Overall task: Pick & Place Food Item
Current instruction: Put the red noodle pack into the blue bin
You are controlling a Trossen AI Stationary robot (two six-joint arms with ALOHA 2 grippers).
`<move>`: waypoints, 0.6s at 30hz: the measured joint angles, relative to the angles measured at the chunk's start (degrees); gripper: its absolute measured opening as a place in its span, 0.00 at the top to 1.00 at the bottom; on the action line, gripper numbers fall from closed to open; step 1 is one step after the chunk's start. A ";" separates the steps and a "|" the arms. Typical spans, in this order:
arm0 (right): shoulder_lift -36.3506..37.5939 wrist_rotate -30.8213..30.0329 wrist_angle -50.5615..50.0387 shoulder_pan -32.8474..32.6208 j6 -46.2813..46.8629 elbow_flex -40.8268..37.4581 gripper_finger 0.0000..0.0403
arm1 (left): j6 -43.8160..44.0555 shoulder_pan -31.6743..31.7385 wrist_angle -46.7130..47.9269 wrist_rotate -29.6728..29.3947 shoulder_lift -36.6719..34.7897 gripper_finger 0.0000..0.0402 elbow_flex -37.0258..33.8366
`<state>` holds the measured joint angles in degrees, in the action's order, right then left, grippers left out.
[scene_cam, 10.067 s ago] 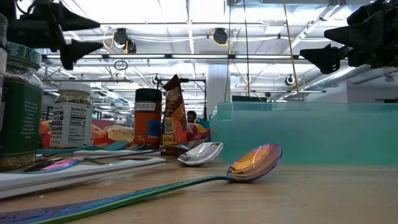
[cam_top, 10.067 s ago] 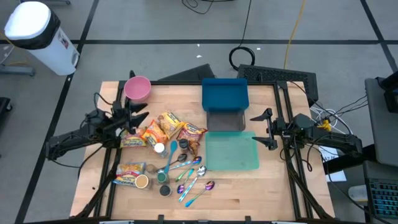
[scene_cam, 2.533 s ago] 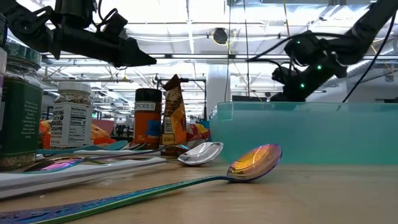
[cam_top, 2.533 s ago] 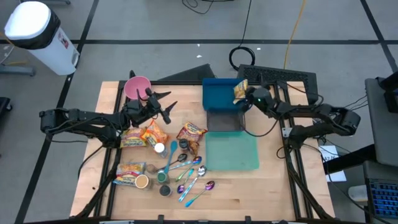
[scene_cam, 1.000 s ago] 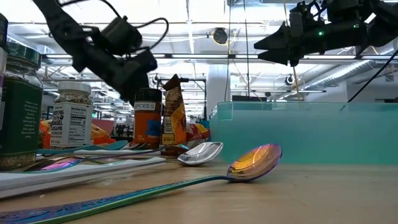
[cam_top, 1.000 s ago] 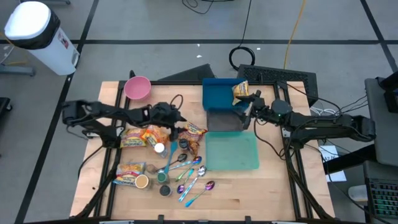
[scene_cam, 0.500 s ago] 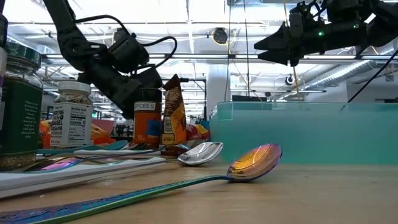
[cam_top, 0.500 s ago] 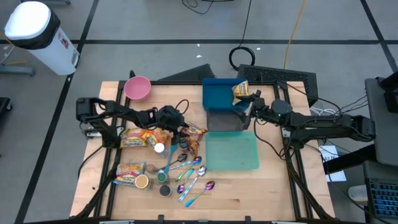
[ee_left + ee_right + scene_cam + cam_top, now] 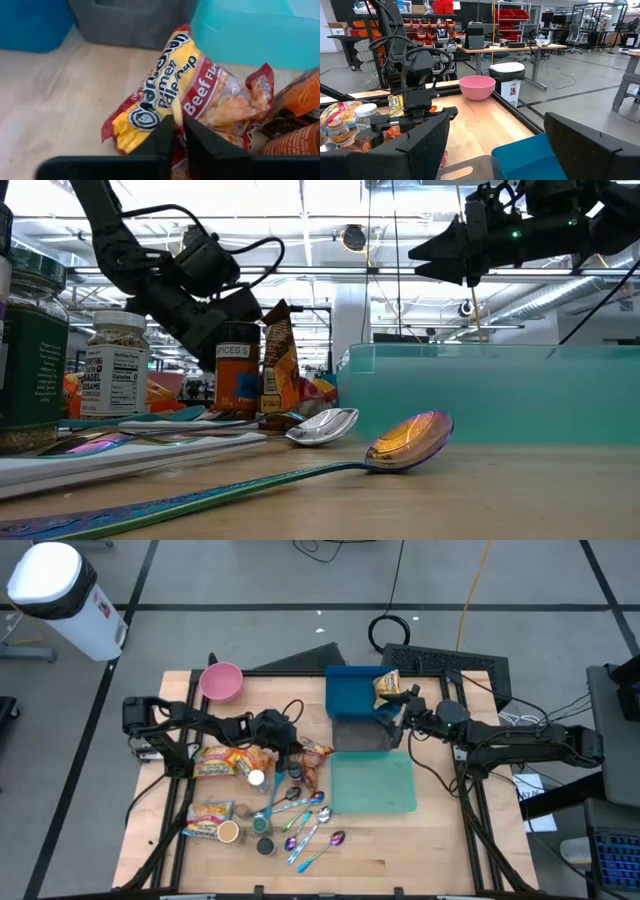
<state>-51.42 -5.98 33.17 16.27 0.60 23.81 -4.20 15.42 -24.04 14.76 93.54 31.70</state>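
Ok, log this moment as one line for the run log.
left gripper: shut on ramen packet, on table | right gripper: open, above blue bin | one packet in bin

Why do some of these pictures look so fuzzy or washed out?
Low view: the nearest iridescent metal spoon is soft, too close to the lens, and the ceiling lights glare white. Left wrist view: the left hand is a blur, the yellow-and-red snack packet beyond it readable. High view: evenly lit, sharp.
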 joint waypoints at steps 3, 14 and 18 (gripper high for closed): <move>0.00 0.00 0.00 0.00 0.00 0.00 0.21 | -2.34 0.03 0.73 -1.08 -1.70 0.98 -0.11; -0.02 0.00 -0.02 0.00 0.31 0.00 0.21 | -22.34 0.05 9.39 -17.86 -18.93 0.99 -0.13; -0.58 0.02 0.04 0.25 6.00 0.00 0.21 | -33.02 -0.81 8.72 -17.91 -23.54 0.96 -0.13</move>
<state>-51.99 -5.95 33.21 16.53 6.60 23.81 -37.23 14.61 -15.32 -3.15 70.00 31.57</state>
